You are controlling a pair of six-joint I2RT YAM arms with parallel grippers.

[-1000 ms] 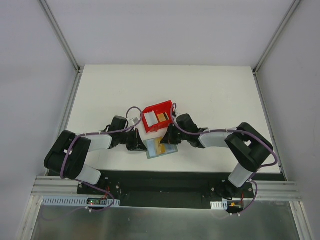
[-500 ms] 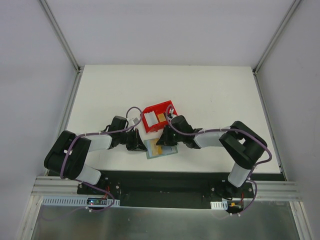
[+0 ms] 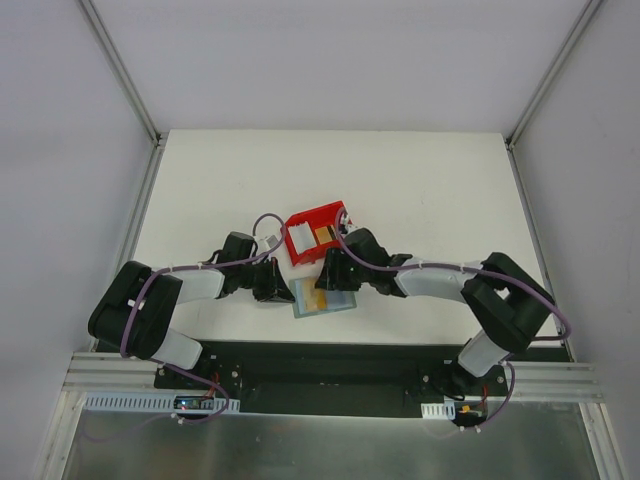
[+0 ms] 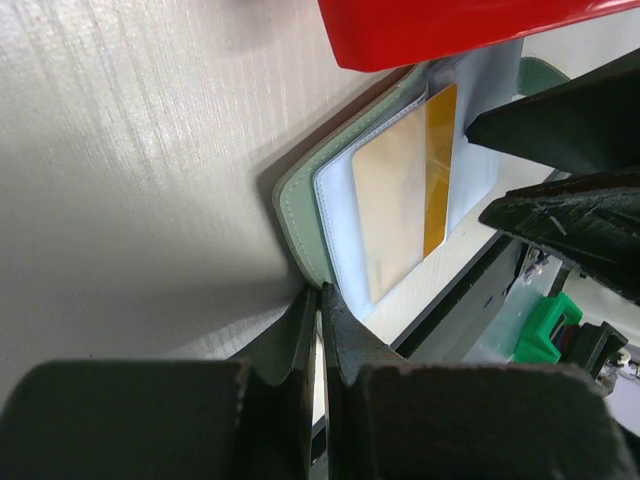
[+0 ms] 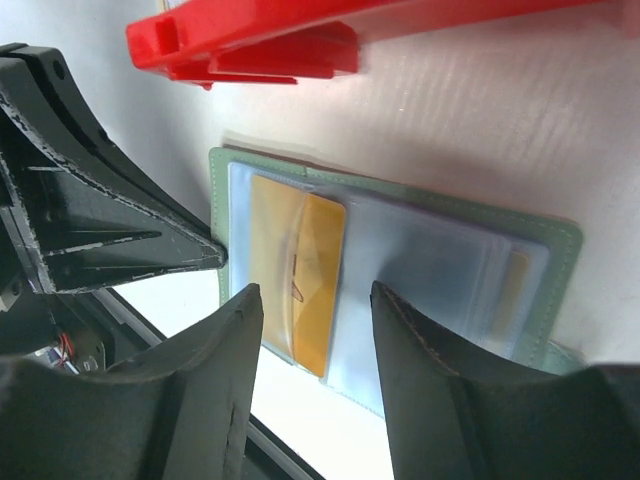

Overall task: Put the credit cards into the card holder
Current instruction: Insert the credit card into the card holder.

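We see both arms reaching inward and meeting low over the middle of the worktop [image 3: 420, 200]. The left arm [image 3: 185, 290] folds at its elbow near the left edge and stretches rightward, close to the surface. The right arm [image 3: 440, 280] mirrors it, with its elbow out to the right and its forearm running leftward. Between the two wrists the holder [image 3: 325, 298] lies open and flat with its pale blue-grey inside up, just on the near side of the red bin [image 3: 312, 235].

The left end effector [image 4: 320, 305] is closed, its fingers pressed together with only a hairline between them. Its tips sit at the holder's green border, and we cannot tell whether they pinch that border or merely press on it. The right end effector [image 5: 318, 295] is open and holds nothing. From its own wrist camera we see its two fingers hanging above the holder's inside, one on each side of the card [image 5: 300, 255].

The orange-gold card sits on the page nearest the left end effector, in a clear sleeve. Most of it looks dulled beneath the plastic, and one long strip shows brighter. On the other page a yellowish edge shows through a sleeve, but we cannot tell what it is. In the top view, small orange and pale pieces lie in the bin, too small for us to identify.
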